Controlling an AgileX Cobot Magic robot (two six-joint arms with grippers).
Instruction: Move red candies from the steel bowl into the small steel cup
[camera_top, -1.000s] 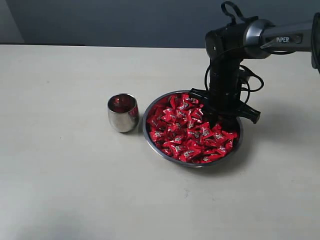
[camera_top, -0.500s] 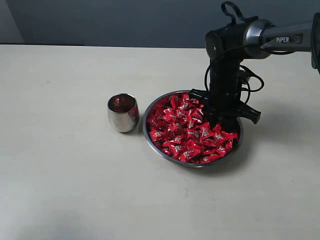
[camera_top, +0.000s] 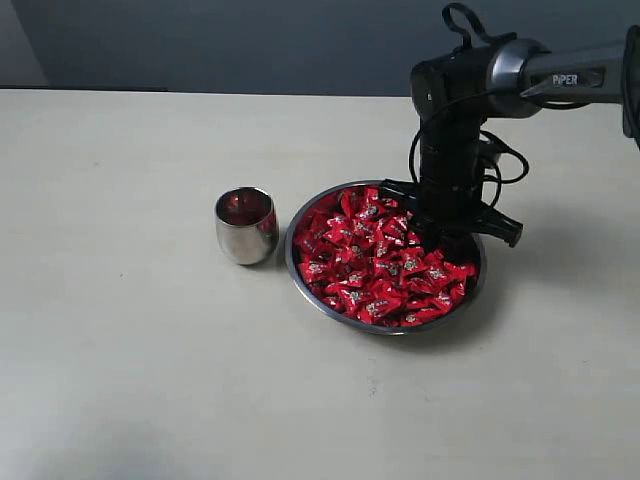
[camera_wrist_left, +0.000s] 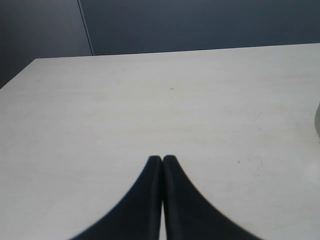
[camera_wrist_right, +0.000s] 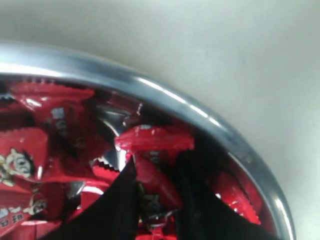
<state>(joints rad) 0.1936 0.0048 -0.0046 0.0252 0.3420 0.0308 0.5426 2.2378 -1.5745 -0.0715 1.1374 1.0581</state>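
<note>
Left of the steel bowl (camera_top: 290, 262) (candies (camera_top: 370, 265) inside) sits the small steel cup (camera_top: 246, 226).

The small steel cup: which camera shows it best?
The exterior view: the small steel cup stands whole and upright beside the steel bowl. The right wrist view shows only bowl rim and red candies, no cup. The left wrist view has only an unidentifiable pale sliver at its edge.
</note>
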